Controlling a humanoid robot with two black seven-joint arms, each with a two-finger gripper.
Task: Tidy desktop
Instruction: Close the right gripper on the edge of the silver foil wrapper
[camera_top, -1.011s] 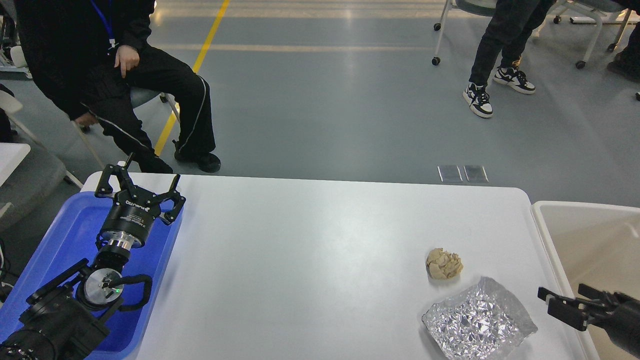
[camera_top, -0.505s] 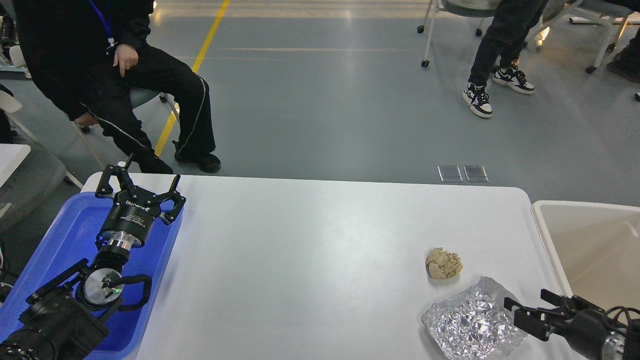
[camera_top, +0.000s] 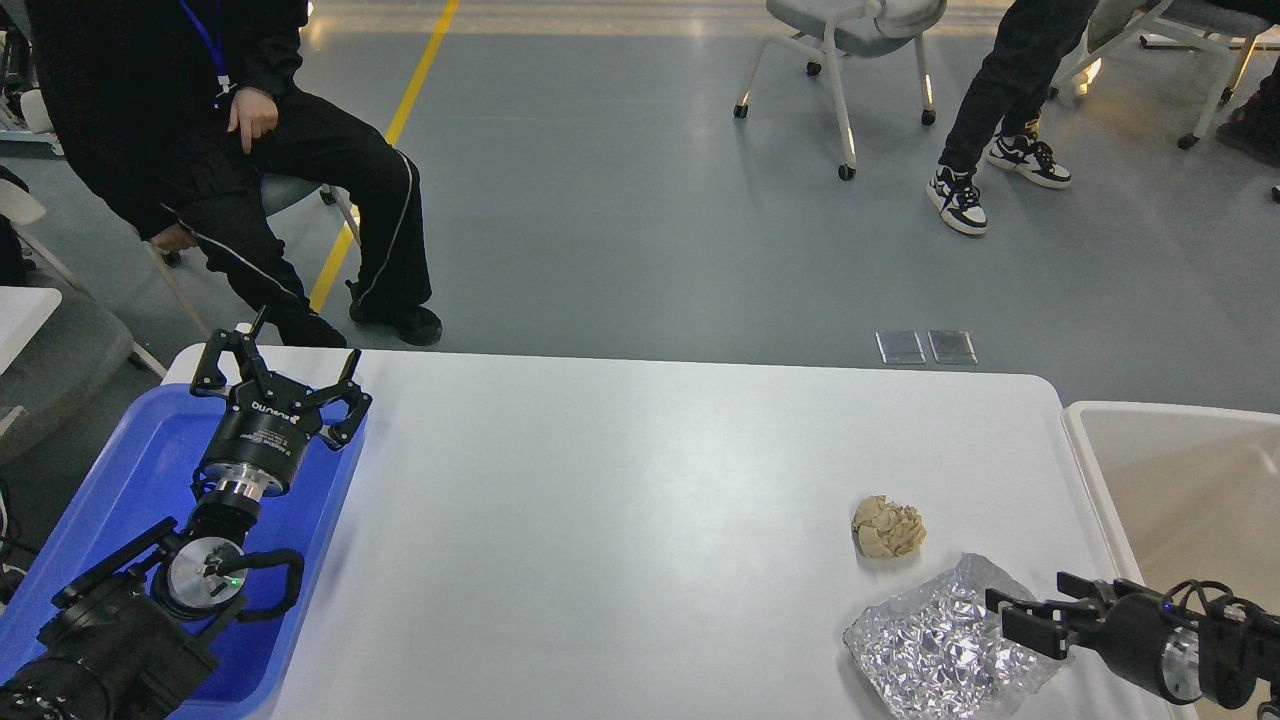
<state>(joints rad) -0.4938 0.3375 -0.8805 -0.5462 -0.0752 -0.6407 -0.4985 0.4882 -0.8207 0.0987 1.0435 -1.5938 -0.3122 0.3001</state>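
Note:
The desktop (camera_top: 620, 520) is a glossy white tabletop with rounded corners. A crumpled beige paper ball (camera_top: 886, 527) lies on it at the right. A crinkled silver foil sheet (camera_top: 940, 645) lies just in front of the ball, near the front right corner. My right gripper (camera_top: 1030, 612) is open, its fingers pointing left over the foil's right edge. My left gripper (camera_top: 282, 352) is open and empty, held above the far end of the blue tray (camera_top: 110, 480) at the left.
A beige plastic bin (camera_top: 1180, 480) stands beside the table's right edge. A seated person in black is behind the far left corner. Another person's legs and wheeled chairs stand on the grey floor beyond.
My right gripper has moved left from the table's right edge to over the foil's right edge. A chair in the background has rolled left. My left arm has not moved.

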